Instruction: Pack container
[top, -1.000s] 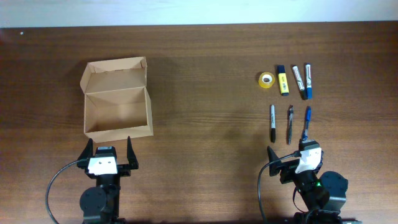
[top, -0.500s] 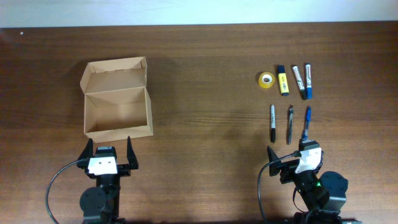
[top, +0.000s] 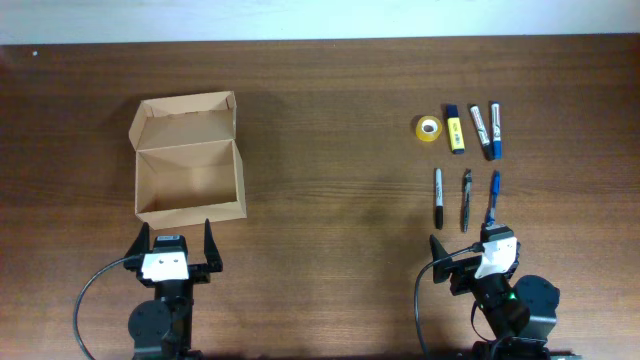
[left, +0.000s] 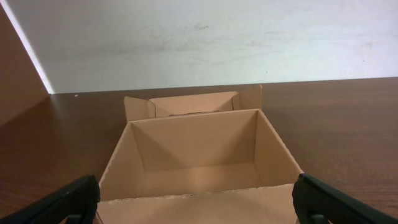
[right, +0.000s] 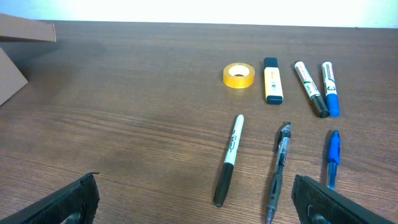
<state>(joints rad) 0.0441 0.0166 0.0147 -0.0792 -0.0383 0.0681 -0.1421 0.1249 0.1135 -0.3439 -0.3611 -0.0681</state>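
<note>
On the left half of the dark wooden bench (top: 320, 90): small rectangular tan-brown cardboard container (top: 190, 182), upright, hinged flap lid (top: 185, 122) folded back on the far side, interior bare.

Change over the last second: none. Container, stationery and both arms sit exactly where they were. Packing not begun, by my reading.

Left hand (top: 176, 232) sits just short of the container's near wall. Fingers are spread wide, nothing between them. Contact with the cardboard: cannot tell, appears clear.

Well apart, on the right half, a near row: black marker (top: 438, 197), dark clear-barrelled pen (top: 466, 198), blue pen (top: 493, 193). Beyond it: roll of yellow tape (top: 428, 128), yellow highlighter (top: 455, 130), white marker with black cap (top: 479, 128), white marker with blue cap (top: 494, 132).

Right hand (top: 463, 238) sits just on the near side of the pen row, fingers spread wide, empty.

Judgement: idle start pose, every item yet to be carried across. The right arm is nearer the items and the left nearer the container, so expect a long reach or a pass between arms.
</note>
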